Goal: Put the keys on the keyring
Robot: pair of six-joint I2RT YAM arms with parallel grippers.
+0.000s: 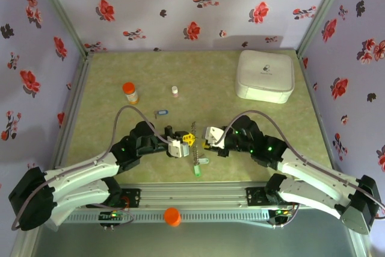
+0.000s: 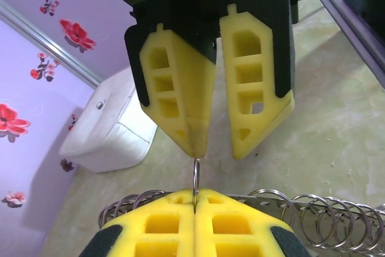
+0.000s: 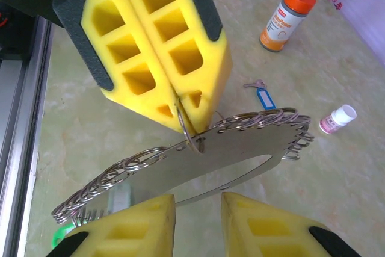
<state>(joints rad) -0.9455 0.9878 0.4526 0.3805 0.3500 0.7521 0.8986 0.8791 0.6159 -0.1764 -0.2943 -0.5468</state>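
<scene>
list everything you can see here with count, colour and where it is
keyring: 1, grey metal, held up between the arms
blue key: 1, blue, on the table beyond the arms
green key: 1, green, at the keyring's near end
white box: 1, white, far right
pill bottle: 1, orange cap, far left
small bottle: 1, white and pink, far middle
round knob: 1, orange, near rail
table: 1, pale green
left fingers: 2, yellow, shut on the keyring
right fingers: 2, yellow, open

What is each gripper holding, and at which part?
The left gripper pinches the keyring by a small ring on its rim; the right gripper holds nothing.
</scene>
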